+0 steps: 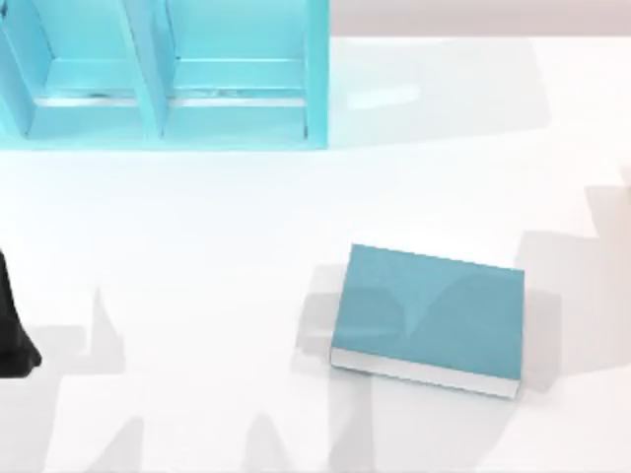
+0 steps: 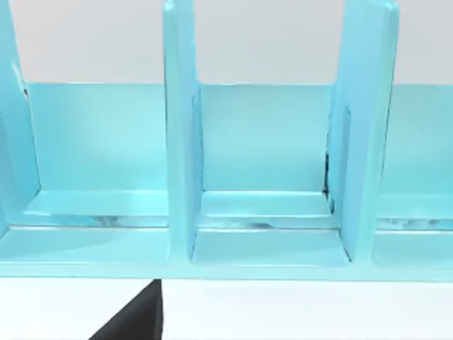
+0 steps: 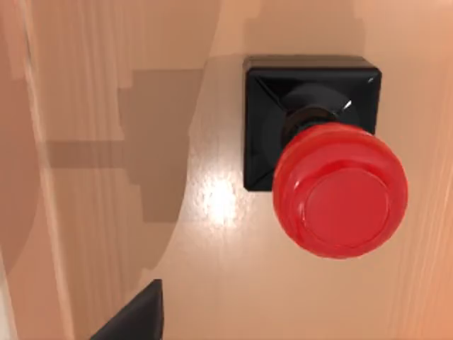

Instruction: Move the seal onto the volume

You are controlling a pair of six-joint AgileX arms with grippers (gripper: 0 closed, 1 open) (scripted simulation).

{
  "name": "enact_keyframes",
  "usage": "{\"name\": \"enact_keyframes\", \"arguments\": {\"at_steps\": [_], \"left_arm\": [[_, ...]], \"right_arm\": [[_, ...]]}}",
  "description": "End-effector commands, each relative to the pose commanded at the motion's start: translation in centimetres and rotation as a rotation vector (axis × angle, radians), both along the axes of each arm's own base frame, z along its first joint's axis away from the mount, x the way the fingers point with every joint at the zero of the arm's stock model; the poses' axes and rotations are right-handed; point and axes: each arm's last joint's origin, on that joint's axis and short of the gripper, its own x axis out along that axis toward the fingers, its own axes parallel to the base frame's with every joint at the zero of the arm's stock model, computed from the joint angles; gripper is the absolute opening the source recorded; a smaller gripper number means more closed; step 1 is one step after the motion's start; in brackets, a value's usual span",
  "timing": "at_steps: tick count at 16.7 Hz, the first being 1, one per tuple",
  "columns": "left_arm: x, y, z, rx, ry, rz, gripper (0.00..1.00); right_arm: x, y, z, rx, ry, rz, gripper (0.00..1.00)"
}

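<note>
Looking down from the right wrist camera, the seal [image 3: 318,163] stands upright on a pale glossy surface: a black square base with bevelled edges and a glossy red domed knob above it. Whether the right gripper's fingers are apart or closed cannot be told. In the top view, the volume [image 1: 429,317] lies flat on the white table [image 1: 197,246], right of centre, its teal cover plain and white page edges showing. Farther back stands a teal shelf unit [image 1: 163,74]. The left arm [image 1: 12,330] sits at the table's left edge.
</note>
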Motion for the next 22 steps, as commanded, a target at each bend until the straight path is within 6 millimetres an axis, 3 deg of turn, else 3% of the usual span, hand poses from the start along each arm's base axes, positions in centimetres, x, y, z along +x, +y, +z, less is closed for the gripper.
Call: {"name": "enact_keyframes", "arguments": {"at_steps": [3, 5, 13, 18, 22], "left_arm": [[0.0, 0.0, 0.0, 0.0, 0.0, 0.0, 1.0], [0.0, 0.0, 0.0, 0.0, 0.0, 0.0, 1.0], [0.0, 0.0, 0.0, 0.0, 0.0, 0.0, 1.0], [0.0, 0.0, 0.0, 0.0, 0.0, 0.0, 1.0], [0.0, 0.0, 0.0, 0.0, 0.0, 0.0, 1.0]], "right_arm": [[0.0, 0.2, -0.1, -0.001, -0.002, 0.003, 1.0], [0.1, 0.1, -1.2, 0.002, 0.004, 0.0, 1.0], [0.1, 0.0, -9.7, -0.001, -0.001, 0.0, 1.0], [0.0, 0.0, -10.0, 0.0, 0.0, 0.0, 1.0], [0.0, 0.0, -10.0, 0.0, 0.0, 0.0, 0.7]]}}
